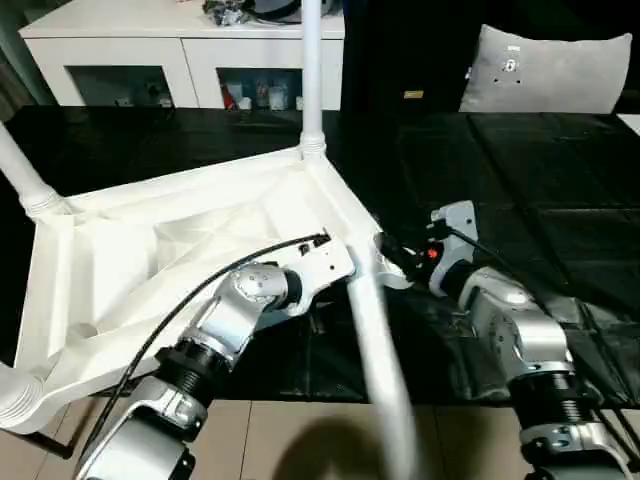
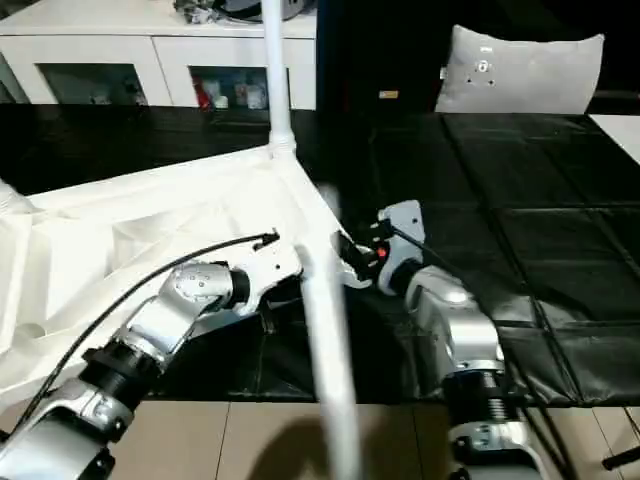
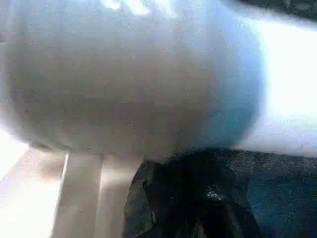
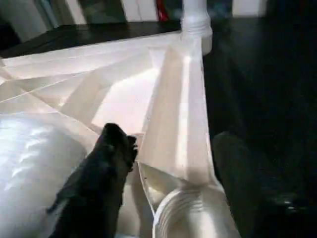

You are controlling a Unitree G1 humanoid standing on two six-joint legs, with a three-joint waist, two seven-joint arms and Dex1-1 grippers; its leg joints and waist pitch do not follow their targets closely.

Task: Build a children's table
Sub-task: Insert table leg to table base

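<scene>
The white tabletop [image 1: 150,250] lies upside down on the black mat, ribbed underside up. Three legs stand in its sockets: one at the far corner [image 1: 311,70], one at the left [image 1: 20,170] and one at the near left [image 1: 15,395]. Another leg [image 1: 380,370] rises blurred towards the camera from beside the near right corner. My left gripper [image 1: 335,262] sits at its foot, shut, its black fingers [image 3: 188,198] together against the white tube [image 3: 133,79]; whether they grip it I cannot tell. My right gripper [image 4: 171,136] is open, jaws either side of that corner's rim and threaded socket [image 4: 190,218].
A white cabinet [image 1: 180,50] with glass doors stands behind the mat, clutter on its top. A grey cushion [image 1: 545,70] leans at the back right. Bare black mat [image 1: 560,200] stretches right of the tabletop. Tiled floor [image 1: 300,440] shows at the front edge.
</scene>
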